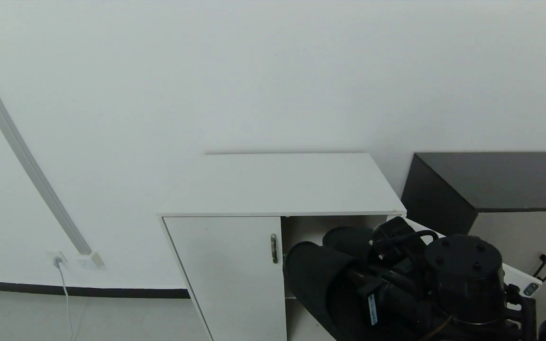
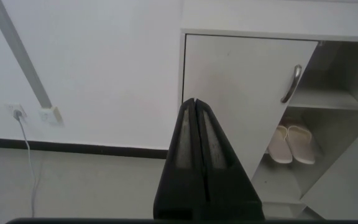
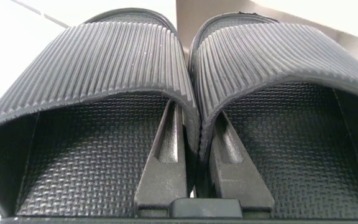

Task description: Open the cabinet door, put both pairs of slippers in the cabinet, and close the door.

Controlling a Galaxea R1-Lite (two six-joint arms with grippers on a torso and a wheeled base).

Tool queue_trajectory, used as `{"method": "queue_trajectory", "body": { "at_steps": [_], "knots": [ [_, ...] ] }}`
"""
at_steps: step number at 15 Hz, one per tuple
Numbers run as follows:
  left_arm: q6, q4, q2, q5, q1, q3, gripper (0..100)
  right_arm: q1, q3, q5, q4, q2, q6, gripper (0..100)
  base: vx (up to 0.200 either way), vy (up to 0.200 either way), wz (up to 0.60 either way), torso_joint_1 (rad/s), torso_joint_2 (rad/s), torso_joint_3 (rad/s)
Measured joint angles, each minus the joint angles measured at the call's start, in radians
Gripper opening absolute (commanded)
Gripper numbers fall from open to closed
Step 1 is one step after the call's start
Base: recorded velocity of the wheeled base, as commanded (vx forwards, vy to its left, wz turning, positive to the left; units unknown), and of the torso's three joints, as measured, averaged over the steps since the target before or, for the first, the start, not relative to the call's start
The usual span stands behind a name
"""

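Black slippers (image 3: 110,68), clamped by their inner walls in our right hand (image 3: 194,130), hang before the cabinet (image 1: 277,184)'s open right side, so we should slide them in level, our pressed-together left hand (image 2: 194,109) held clear.

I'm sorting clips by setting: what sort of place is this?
Probably an indoor room, perhaps an entryway or a mock-up of one: a white cabinet with pale slippers on a shelf inside, black slippers held at its open side, and a wall socket low on the wall.
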Motion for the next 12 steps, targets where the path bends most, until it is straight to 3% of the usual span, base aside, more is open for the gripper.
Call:
{"method": "queue_trajectory", "body": {
  "at_steps": [12],
  "knots": [
    [0.000,0.000,0.000,0.000,0.000,0.000,0,0.014,0.018,-0.001,-0.016,-0.001,-0.008,0,0.000,0.000,0.00,-0.204,0.53,0.315]
  ]
}}
